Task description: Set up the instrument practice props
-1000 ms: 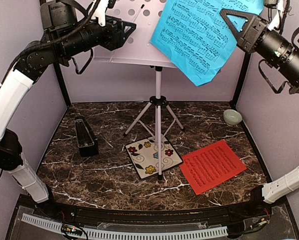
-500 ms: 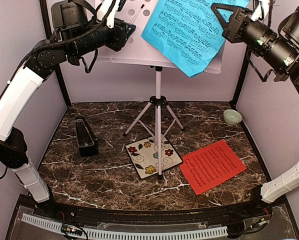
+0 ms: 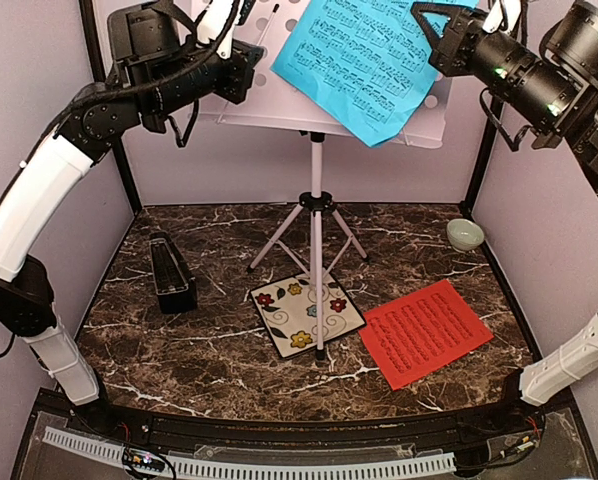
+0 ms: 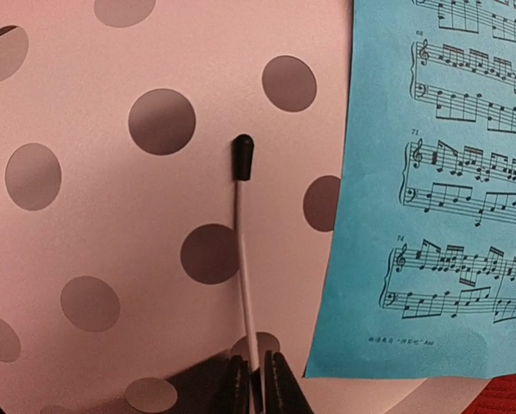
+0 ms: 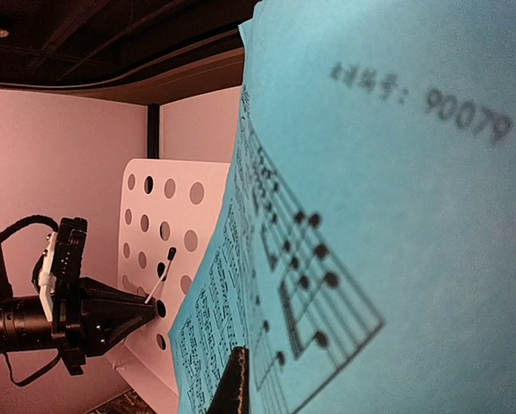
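The white perforated music stand (image 3: 269,95) rises on its tripod (image 3: 316,240) at the back middle. A blue music sheet (image 3: 364,60) lies tilted against its desk, and my right gripper (image 3: 429,30) is shut on the sheet's upper right part; one dark fingertip (image 5: 234,388) shows in front of the blue music sheet (image 5: 396,216). My left gripper (image 4: 258,384) is shut on a thin white stick with a black tip (image 4: 245,259), held against the desk's left half (image 4: 111,216). The red music sheet (image 3: 424,332) and the black metronome (image 3: 172,270) lie on the table.
A square floral tile (image 3: 307,312) sits under the tripod's front leg. A small pale bowl (image 3: 465,234) stands at the back right. Purple walls and black frame posts close in the marble table (image 3: 219,350) on three sides.
My left jaws have closed on the white stick. The right arm has carried the blue sheet up and to the left across the stand's desk.
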{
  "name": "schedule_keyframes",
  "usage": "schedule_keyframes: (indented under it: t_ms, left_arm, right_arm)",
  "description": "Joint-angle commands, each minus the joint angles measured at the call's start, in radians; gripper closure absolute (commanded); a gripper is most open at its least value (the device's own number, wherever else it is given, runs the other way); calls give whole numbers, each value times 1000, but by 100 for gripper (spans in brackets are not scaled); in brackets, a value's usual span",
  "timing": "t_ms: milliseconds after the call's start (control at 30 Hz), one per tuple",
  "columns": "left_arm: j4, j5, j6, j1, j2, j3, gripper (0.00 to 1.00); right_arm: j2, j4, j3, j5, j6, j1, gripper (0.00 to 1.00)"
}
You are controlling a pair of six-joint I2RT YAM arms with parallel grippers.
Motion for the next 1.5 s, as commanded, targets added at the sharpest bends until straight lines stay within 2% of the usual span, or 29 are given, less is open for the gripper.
schedule_keyframes:
  t_ms: [0, 67, 200, 367, 733, 1000, 1467]
  left_arm:
    - [109, -19, 11, 8, -58, -54, 96]
    - [158, 0, 12, 8, -81, -115, 100]
    - [299, 47, 10, 9, -148, -260, 100]
    - [417, 117, 15, 10, -208, -368, 100]
    - [502, 242, 35, 10, -263, -455, 100]
    - [549, 302, 42, 10, -276, -490, 100]
    - [539, 334, 39, 10, -260, -486, 100]
  right_arm:
    - [11, 1, 29, 12, -11, -9, 100]
    - [22, 0, 34, 11, -15, -10, 100]
    - [47, -3, 48, 11, -36, -12, 100]
    - [83, 11, 81, 4, -65, -18, 100]
    - [243, -71, 304, -112, -220, -62, 100]
    - [315, -66, 343, -254, -261, -111, 100]
    - [434, -9, 420, -324, -338, -125, 100]
